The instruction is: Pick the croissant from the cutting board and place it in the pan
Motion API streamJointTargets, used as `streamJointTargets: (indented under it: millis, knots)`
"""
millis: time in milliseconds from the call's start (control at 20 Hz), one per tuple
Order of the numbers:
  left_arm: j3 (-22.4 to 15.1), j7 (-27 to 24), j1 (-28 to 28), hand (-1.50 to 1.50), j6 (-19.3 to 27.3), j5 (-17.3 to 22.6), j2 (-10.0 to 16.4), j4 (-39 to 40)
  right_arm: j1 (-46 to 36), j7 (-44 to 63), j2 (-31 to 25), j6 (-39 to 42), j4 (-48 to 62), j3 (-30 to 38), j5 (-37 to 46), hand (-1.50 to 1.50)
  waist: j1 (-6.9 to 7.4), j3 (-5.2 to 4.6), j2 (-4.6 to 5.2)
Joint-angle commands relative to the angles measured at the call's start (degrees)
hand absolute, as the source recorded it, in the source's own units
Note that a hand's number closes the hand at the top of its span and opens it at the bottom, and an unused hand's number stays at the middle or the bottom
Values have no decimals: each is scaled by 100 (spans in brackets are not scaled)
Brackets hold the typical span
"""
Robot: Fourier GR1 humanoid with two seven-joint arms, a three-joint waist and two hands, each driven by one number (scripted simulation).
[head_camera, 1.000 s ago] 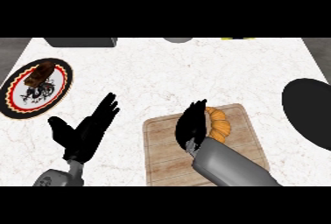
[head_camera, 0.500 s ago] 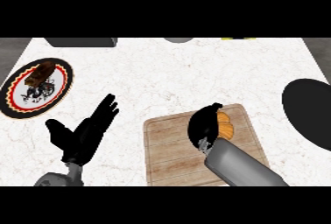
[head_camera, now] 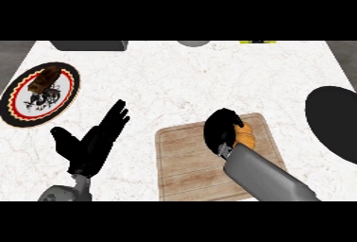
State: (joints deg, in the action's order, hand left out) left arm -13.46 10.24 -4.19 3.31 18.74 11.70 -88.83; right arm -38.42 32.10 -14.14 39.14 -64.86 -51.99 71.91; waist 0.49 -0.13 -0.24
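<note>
An orange-brown croissant (head_camera: 246, 135) lies on the wooden cutting board (head_camera: 188, 160) near its right side. My right hand (head_camera: 222, 128) is curled over the croissant's left part, with its fingers wrapped round it and hiding much of it. The black pan (head_camera: 336, 124) shows at the right edge of the counter, partly cut off by the view. Left of the board, my left hand (head_camera: 94, 141) rests open with its fingers pointing up and to the right, holding nothing.
A round patterned plate (head_camera: 28, 101) with a brown piece of food (head_camera: 43, 79) sits at the far left. A dark grey object (head_camera: 89, 46) and a grey round thing (head_camera: 194, 43) stand along the back edge.
My right hand has come down and curled round the croissant, its fingers going from raised to wrapped. The left hand has barely shifted.
</note>
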Motion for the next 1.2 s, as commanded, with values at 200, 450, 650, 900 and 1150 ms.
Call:
streamJointTargets:
  millis: [200, 450, 650, 900, 1150]
  knots:
    - [385, 44, 208, 0, 91, 147, 140, -19, 2034, -516, -638, -1787, -1898, 821, -1018, 150, -649, 46, -81]
    - [305, -27, 424, 0, 224, 41, 47, -97, 3078, -900, -1422, -3144, -3347, 1467, -1393, 150, -809, 37, -132]
    - [433, 2, 515, 0, 95, 127, 230, -222, 3760, -1116, -1930, -4237, -4620, 1922, -1404, 150, -763, 34, -147]
    - [425, -95, 520, 0, 60, 138, 166, -207, 4975, -1540, -2062, -5171, -5803, 2683, -2477, 150, -700, 34, -91]
    - [276, -111, 425, 0, -57, 74, 104, -76, 5805, -2144, -2122, -5476, -6366, 3611, -4244, 150, -450, 29, -6]
